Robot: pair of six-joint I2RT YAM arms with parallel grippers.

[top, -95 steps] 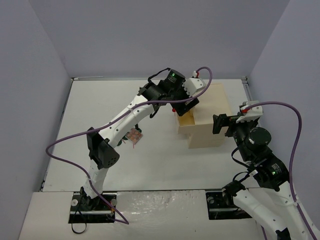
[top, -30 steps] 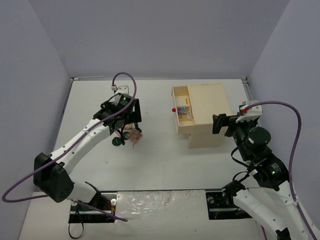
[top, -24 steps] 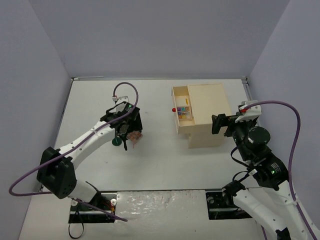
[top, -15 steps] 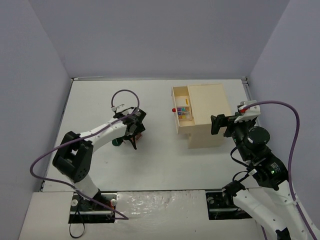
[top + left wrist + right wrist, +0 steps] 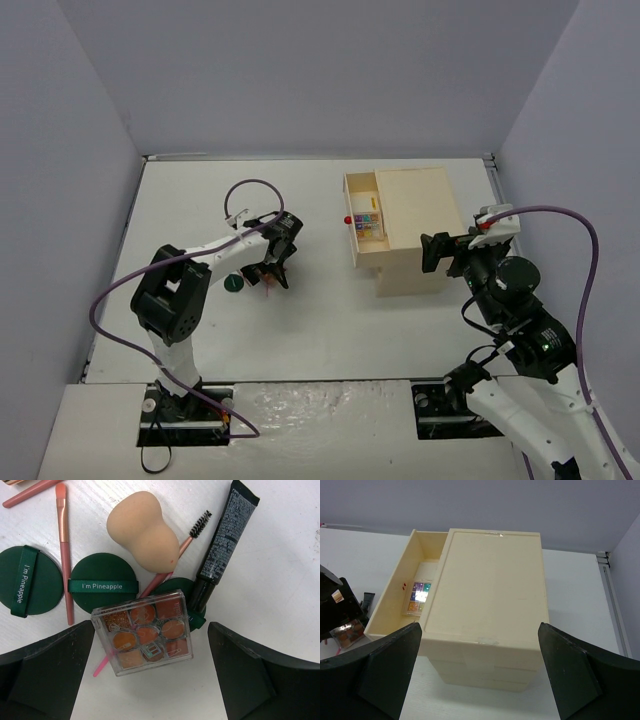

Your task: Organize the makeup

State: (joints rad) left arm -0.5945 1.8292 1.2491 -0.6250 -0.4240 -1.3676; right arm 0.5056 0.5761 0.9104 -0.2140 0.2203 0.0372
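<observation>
The left fingers (image 5: pixel 45 670) hung spread either side of the eyeshadow palette (image 5: pixel 145 632) — top of the makeup pile (image 5: pixel 140 575) toward the counter's (image 5: pixel 200 200) left edge — seemingly lined up to pinch it. The right fingers (image 5: pixel 385 665), spread and empty, faced the box (image 5: pixel 490 605) by the right edge, its drawer (image 5: pixel 400 587) open.

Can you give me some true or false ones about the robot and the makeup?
The left hand is open, with the orange palette between its fingers. True.
The box's top drawer is pulled open. True.
The peach sponge is in the top drawer. False: it lies on the table beside the black tube.
The right hand holds the black tube. False: it is open and empty, by the box.
</observation>
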